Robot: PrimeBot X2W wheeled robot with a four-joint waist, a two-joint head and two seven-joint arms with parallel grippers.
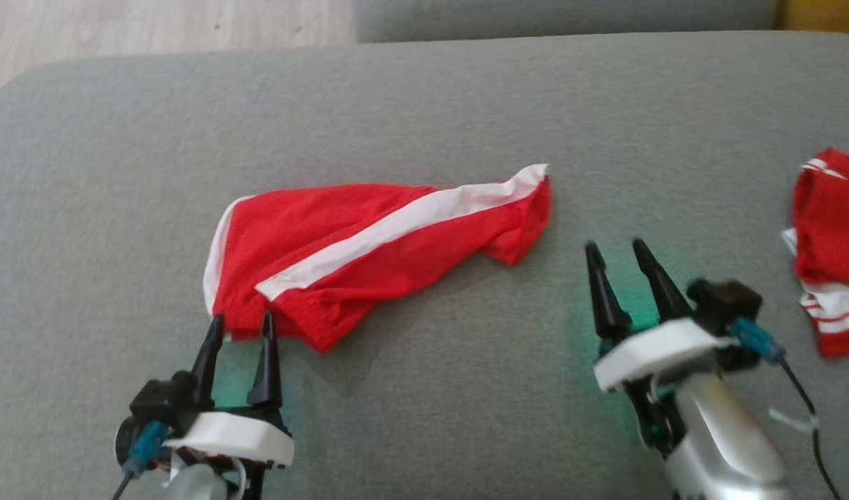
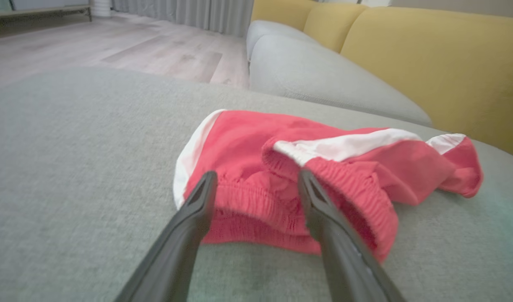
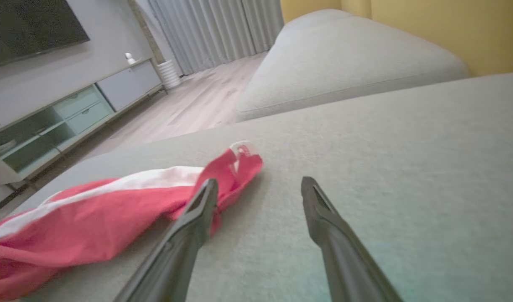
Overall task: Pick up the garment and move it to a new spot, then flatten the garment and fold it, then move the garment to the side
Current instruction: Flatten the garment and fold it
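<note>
The garment point(image 1: 368, 243), red sport shorts with a white stripe point(image 1: 396, 226), lies in the middle of the frame on a grey sofa cushion point(image 1: 424, 104), crumpled and not yet flat. My left jaws, at the lower left, stand open and hold nothing; their two dark fingers point(image 1: 266, 361) point at the gathered elastic waistband point(image 2: 256, 199), one on each side of a piece of it, and I cannot tell if the tips touch the cloth. My right jaws, at the lower right, are also wide open over bare cushion, apart from the leg end point(image 1: 521, 236) that points to the upper right. I judge the shorts to be very light, thin and soft, probably a smooth knit that slides a little and hangs down when lifted, with nothing fragile in it. The waistband is thick and ribbed, so I think it is the best place for a firm hold; the hem of the leg is the second place, so that I can stretch the cloth between both arms. The cushion has a rough woven surface and rounded edges. A second red and white garment point(image 1: 830, 250) lies bunched at the right edge of the frame.
</note>
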